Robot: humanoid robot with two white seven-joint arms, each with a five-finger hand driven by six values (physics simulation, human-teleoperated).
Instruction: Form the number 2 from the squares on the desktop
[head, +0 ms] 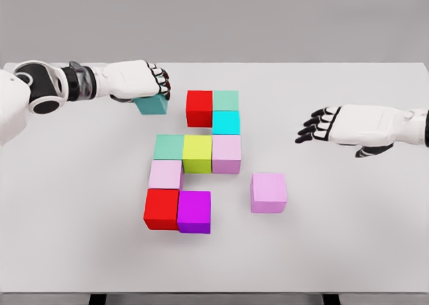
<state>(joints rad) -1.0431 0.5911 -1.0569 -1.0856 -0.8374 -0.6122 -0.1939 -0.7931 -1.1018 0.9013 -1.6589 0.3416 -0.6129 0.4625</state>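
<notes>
My left hand (151, 84) is curled over a teal cube (153, 104) at the table's upper left, just left of a red cube (199, 108). Right of the red cube sits a green cube (226, 100), with a cyan cube (226, 123) below it. A middle row holds a sea-green cube (169, 147), a yellow-green cube (197, 153) and a pink cube (226, 153). Below come a pale pink cube (165, 174), another red cube (161, 209) and a magenta cube (194, 212). A lone pink cube (269, 192) sits apart at the right. My right hand (315, 125) hovers open at the right.
The white table (348, 238) runs to its front edge near the bottom of the view. A grey wall stands behind its far edge.
</notes>
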